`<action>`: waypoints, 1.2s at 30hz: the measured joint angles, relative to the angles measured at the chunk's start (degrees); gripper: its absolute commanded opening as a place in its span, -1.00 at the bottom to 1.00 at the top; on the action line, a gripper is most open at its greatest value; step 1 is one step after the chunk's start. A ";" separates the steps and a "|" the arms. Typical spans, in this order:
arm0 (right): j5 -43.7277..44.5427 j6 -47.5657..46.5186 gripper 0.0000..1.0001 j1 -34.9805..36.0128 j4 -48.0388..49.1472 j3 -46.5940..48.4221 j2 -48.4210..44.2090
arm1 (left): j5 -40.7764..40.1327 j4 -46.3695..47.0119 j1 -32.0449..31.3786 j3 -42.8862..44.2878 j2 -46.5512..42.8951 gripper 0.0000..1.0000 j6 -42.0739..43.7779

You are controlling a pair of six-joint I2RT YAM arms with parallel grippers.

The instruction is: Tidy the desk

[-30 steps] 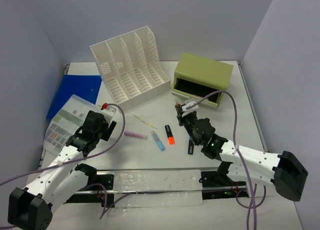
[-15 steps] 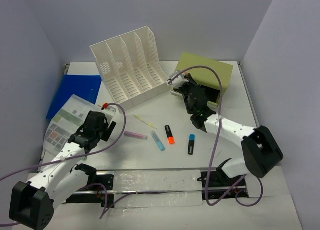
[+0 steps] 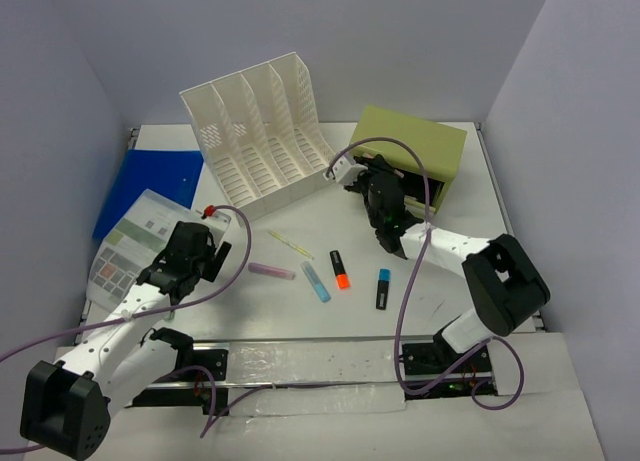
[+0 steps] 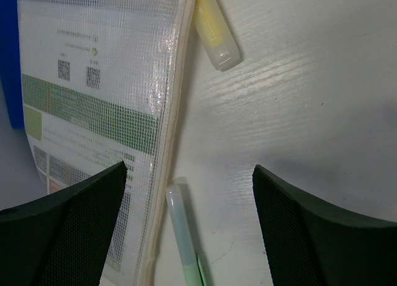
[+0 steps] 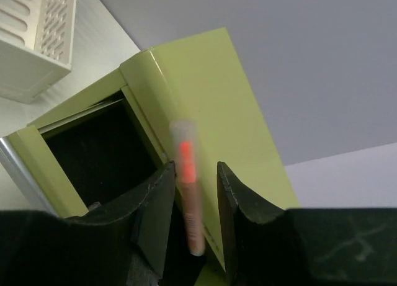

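The white desk (image 3: 330, 216) holds scattered pens. My left gripper (image 3: 170, 279) is open and empty, hanging low over a pale green pen (image 4: 183, 230) that lies beside a mesh document pouch (image 4: 93, 112); its fingertips (image 4: 189, 174) straddle the pen's clear cap without touching it. My right gripper (image 3: 372, 176) is at the olive-green drawer box (image 3: 415, 151). In the right wrist view its jaws (image 5: 193, 171) stand parted wider than an orange-tipped pen (image 5: 188, 174). The pen looks blurred between them, over the open dark drawer (image 5: 99, 156).
A white slotted file rack (image 3: 262, 131) stands at the back. A blue folder (image 3: 150, 186) lies under the pouch (image 3: 130, 246). On the desk lie a pink pen (image 3: 272, 271), a thin yellow pen (image 3: 290, 245), and light-blue (image 3: 316, 281), orange (image 3: 340, 267) and dark-blue (image 3: 383, 289) highlighters. A yellow highlighter (image 4: 214, 31) lies by the pouch.
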 measured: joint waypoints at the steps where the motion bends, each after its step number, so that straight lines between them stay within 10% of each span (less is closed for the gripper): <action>1: 0.15 -0.37 0.03 0.00 -0.29 0.00 0.03 | 0.00 0.04 0.00 0.00 0.00 0.78 0.00; 20: -7.62 23.87 0.44 7.69 -21.36 13.13 -11.72 | 0.04 0.17 0.65 0.00 0.15 0.78 -0.02; 32: 4.67 40.43 -0.06 8.65 -36.04 36.64 9.12 | 0.11 0.13 1.35 0.11 -0.14 0.78 -0.04; 36: 13.99 37.98 0.05 8.45 -36.56 36.83 13.25 | 0.09 0.13 1.55 0.11 -0.24 0.78 -0.04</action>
